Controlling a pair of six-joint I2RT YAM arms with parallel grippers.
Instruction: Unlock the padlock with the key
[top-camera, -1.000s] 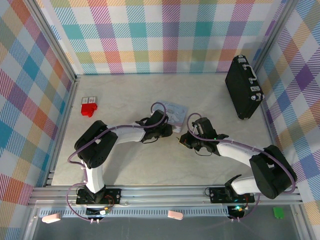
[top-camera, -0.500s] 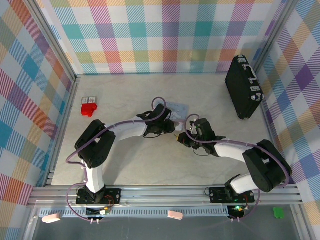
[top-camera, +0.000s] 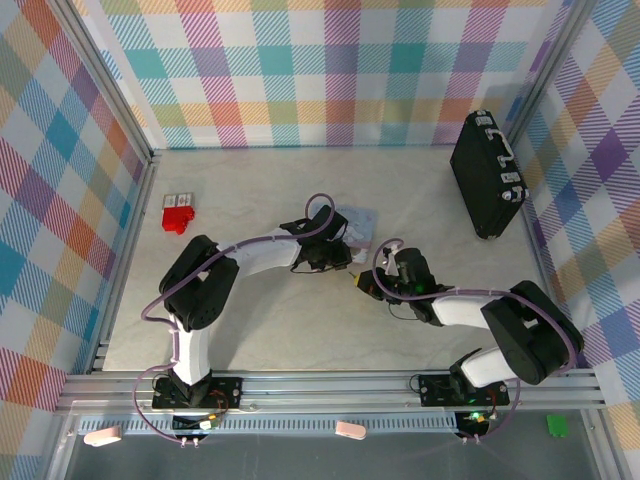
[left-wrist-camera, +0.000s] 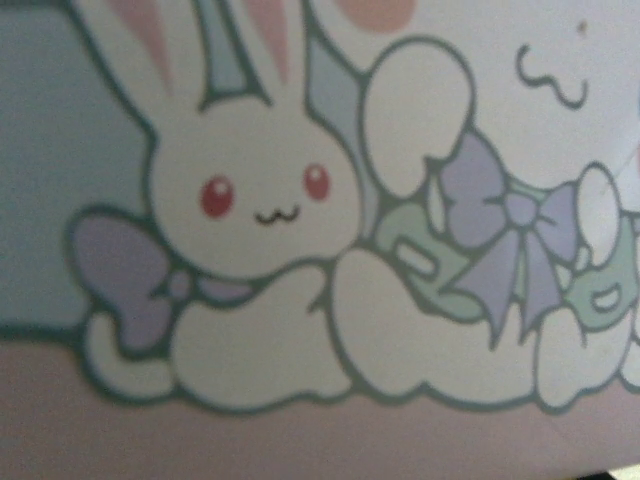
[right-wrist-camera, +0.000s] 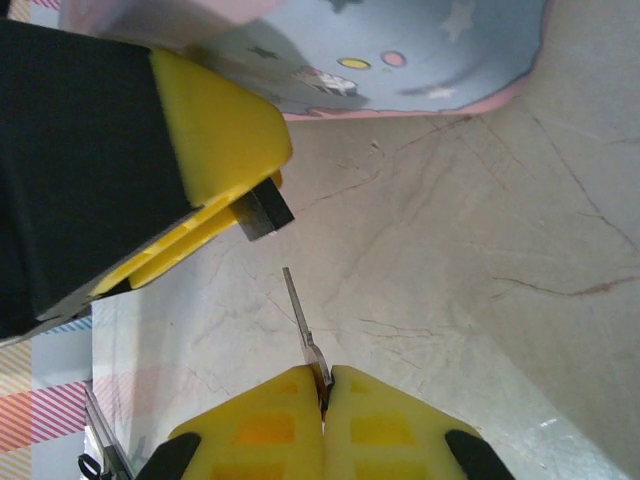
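My right gripper is shut on the key. The thin metal blade sticks out ahead of the yellow fingertips, just above the table. A short gap beyond the blade's tip is the padlock, a small black block poking out of my left gripper, which is shut on it. In the top view the left gripper and right gripper meet tip to tip at mid-table. The left wrist view looks straight onto the pale tin with its bunny picture.
The pale blue tin lies just behind the two grippers, and its rim is close above the padlock. A black briefcase stands at the back right. A small red block sits at the far left.
Both arms have shifted posture, with the left wrist edging back toward the tin and the right forearm swinging lower. The gripper tips stay close together. Both grips are unchanged.
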